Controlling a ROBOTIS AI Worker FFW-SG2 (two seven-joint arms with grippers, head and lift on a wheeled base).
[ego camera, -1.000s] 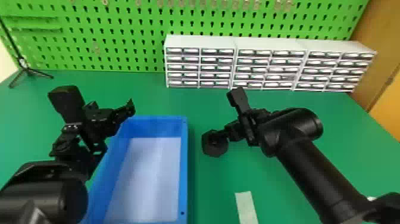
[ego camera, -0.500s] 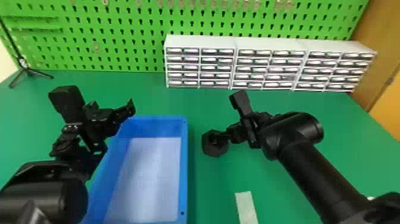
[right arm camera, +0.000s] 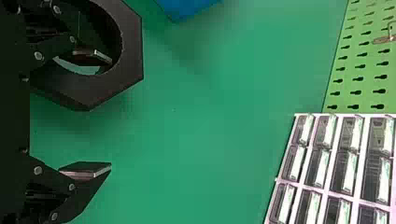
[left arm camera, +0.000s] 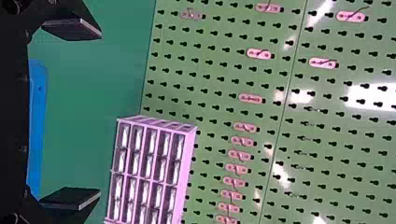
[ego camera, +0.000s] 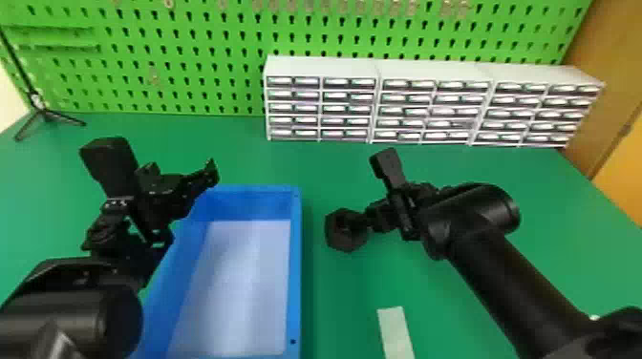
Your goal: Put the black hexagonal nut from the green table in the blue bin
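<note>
The black hexagonal nut [ego camera: 345, 234] is on the green table [ego camera: 344, 305], just right of the blue bin [ego camera: 296, 267]. My right gripper [ego camera: 377, 217] is at the nut's right side, partly overlapping its hole. In the right wrist view my right gripper [right arm camera: 100, 113] is open; one finger [right arm camera: 93, 57] shows within the outline of the hole of the nut [right arm camera: 130, 51], the other stands outside it. How deep that finger sits I cannot tell. My left gripper [ego camera: 191, 184] is parked by the bin's far left corner; in the left wrist view, the left gripper [left arm camera: 88, 114] is open.
White drawer cabinets [ego camera: 430, 105] stand along the back before a green pegboard [ego camera: 191, 62]. A pale strip [ego camera: 395, 332] lies on the table's near part. A small black tripod [ego camera: 43, 113] stands at the back left.
My right gripper has shifted slightly toward the front and right, its upper part the most. The nut, the bin and my left arm look unmoved.
</note>
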